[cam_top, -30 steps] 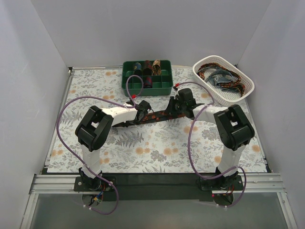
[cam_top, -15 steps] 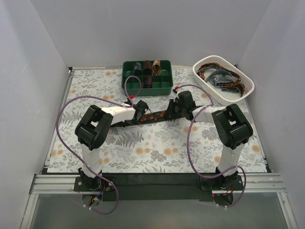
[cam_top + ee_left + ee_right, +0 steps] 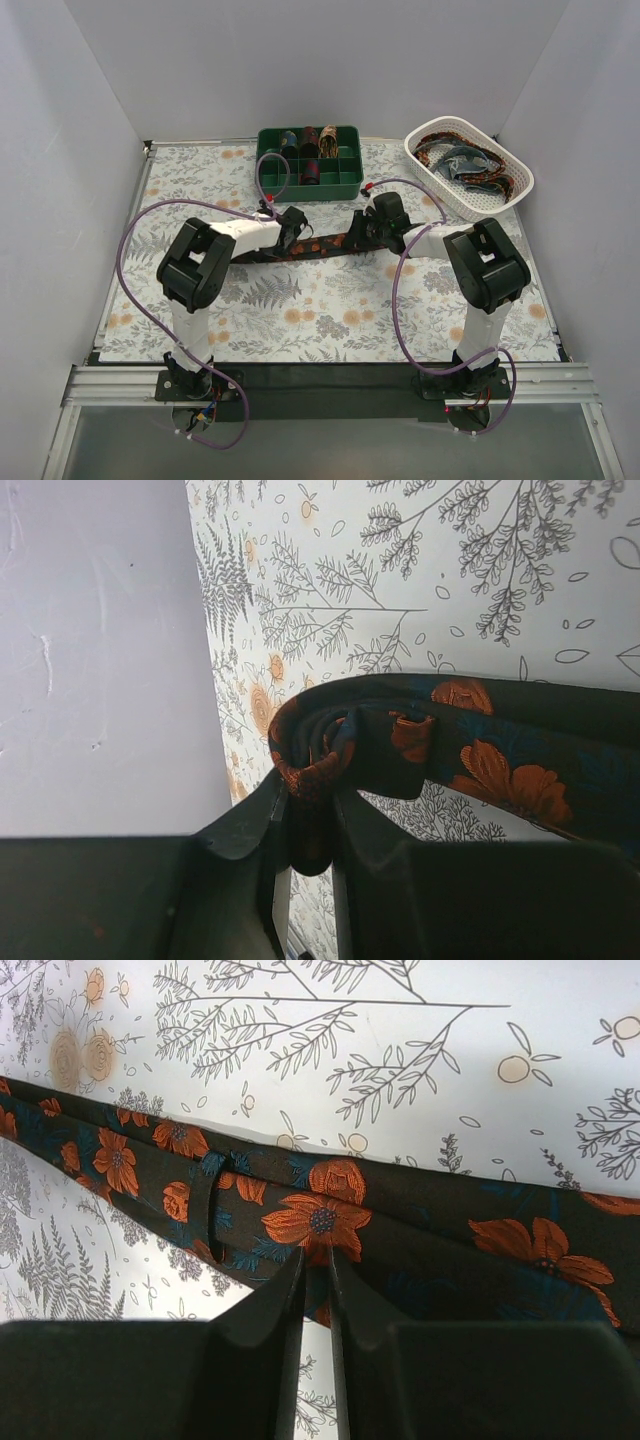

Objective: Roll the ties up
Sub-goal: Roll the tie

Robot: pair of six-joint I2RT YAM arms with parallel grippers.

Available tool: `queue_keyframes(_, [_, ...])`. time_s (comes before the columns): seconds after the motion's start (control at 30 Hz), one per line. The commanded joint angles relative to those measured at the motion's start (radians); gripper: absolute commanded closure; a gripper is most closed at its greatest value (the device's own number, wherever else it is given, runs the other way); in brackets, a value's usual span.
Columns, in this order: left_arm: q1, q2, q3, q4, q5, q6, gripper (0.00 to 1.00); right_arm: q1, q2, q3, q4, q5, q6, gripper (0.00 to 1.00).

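A dark tie with orange flowers (image 3: 325,243) stretches across the middle of the patterned table between my two grippers. My left gripper (image 3: 291,228) is shut on its left end, where the fabric is curled into a small coil (image 3: 330,745). The coil's edge is pinched between the black fingers (image 3: 260,820). My right gripper (image 3: 372,226) is shut on the tie's wider part (image 3: 320,1220), its fingertips (image 3: 290,1280) pinching a fold by an orange flower. More ties (image 3: 468,162), loose, lie in the white basket. Rolled ties (image 3: 309,142) sit in the green tray.
The green compartment tray (image 3: 340,186) stands at the back centre, just behind the grippers. The white basket (image 3: 508,198) stands at the back right. Purple cables (image 3: 135,240) loop out from both arms. White walls close in the table on three sides.
Both grippers have shifted a little with the tie between them. The left one has moved slightly left. Both grips are unchanged.
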Motion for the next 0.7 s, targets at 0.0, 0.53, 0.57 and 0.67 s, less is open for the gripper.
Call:
queue_keyframes(0.0, [0.0, 0.029, 0.04, -0.054, -0.076, -0.085, 0.99, 0.004, 0.007, -0.018, 0.003, -0.007, -0.001, 0.81])
queue_keyframes(0.53, [-0.091, 0.101, 0.112, -0.122, -0.02, -0.164, 0.91, 0.01, 0.006, -0.018, 0.009, -0.014, -0.001, 0.81])
queue_keyframes(0.57, [-0.095, 0.114, 0.115, -0.133, -0.021, -0.171, 0.91, 0.01, 0.006, -0.019, 0.009, -0.016, -0.001, 0.81])
queue_keyframes(0.67, [-0.109, 0.124, 0.14, -0.149, -0.018, -0.181, 0.88, 0.01, 0.003, -0.025, 0.011, -0.014, -0.003, 0.81])
